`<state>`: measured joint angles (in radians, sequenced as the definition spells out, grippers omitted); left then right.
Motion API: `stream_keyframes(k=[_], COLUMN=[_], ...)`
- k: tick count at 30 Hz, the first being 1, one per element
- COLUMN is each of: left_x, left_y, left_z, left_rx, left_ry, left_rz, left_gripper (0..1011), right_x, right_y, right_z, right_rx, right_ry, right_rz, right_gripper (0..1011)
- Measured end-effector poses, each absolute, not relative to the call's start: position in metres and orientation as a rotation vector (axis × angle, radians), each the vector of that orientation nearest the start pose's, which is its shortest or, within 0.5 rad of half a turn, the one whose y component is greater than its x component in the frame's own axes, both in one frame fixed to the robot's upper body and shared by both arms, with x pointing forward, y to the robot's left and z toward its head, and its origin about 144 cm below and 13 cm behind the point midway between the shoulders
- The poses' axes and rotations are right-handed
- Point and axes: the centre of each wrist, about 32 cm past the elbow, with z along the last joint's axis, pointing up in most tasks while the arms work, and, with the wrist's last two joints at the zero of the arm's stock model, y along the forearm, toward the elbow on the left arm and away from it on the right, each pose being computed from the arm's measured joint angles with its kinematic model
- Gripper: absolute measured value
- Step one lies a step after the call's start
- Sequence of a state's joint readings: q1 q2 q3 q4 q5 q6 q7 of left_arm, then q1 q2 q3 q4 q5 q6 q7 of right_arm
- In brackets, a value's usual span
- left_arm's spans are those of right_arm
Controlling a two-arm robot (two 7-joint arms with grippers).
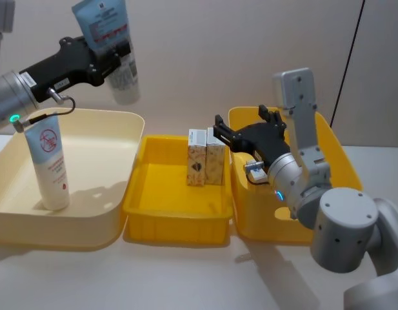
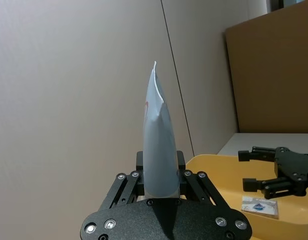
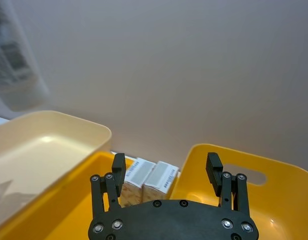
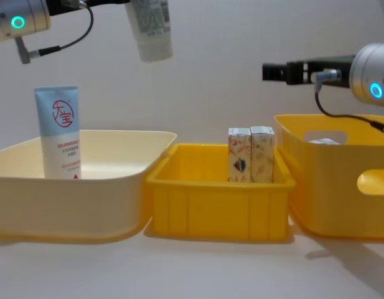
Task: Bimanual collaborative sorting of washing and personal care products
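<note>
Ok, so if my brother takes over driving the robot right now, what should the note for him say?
Left claw: shut on a squeeze tube, held cap-down high over the cream bin.
Right claw: open and empty, hovering above the right yellow bin, near its left rim.
Done: the logo tube stands in the cream bin; two cartons stand side by side in the middle yellow bin.
Left: pass the held tube, probably to the open right claw. A small white pack lies in the right yellow bin and may need sorting too.
</note>
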<state>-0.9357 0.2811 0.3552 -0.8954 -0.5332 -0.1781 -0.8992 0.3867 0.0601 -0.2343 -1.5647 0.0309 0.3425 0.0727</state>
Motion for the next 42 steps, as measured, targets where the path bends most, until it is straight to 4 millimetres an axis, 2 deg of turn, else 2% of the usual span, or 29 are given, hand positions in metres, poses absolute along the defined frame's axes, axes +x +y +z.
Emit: stream_keyframes(k=[9, 19, 28, 42], left_x=[0.682, 0.686, 0.686, 0.687], left_y=[0.276, 0.27, 0.266, 0.263], left_z=[1.332, 1.324, 1.322, 1.318], left_rx=[-0.196, -0.185, -0.177, -0.16], left_ry=[-0.284, -0.25, -0.234, -0.207], left_rz=[0.547, 0.532, 0.525, 0.506], left_gripper=[310, 308, 308, 308], right_x=[0.538, 0.539, 0.546, 0.564], right_y=[-0.175, -0.174, -0.16, -0.123], right_z=[1.284, 1.277, 1.263, 1.246], right_rx=[0.021, 0.0, -0.092, -0.22], right_ry=[-0.113, -0.138, -0.182, -0.277], right_rz=[-1.169, -1.133, -1.126, -1.019], right_gripper=[1001, 1001, 1001, 1001])
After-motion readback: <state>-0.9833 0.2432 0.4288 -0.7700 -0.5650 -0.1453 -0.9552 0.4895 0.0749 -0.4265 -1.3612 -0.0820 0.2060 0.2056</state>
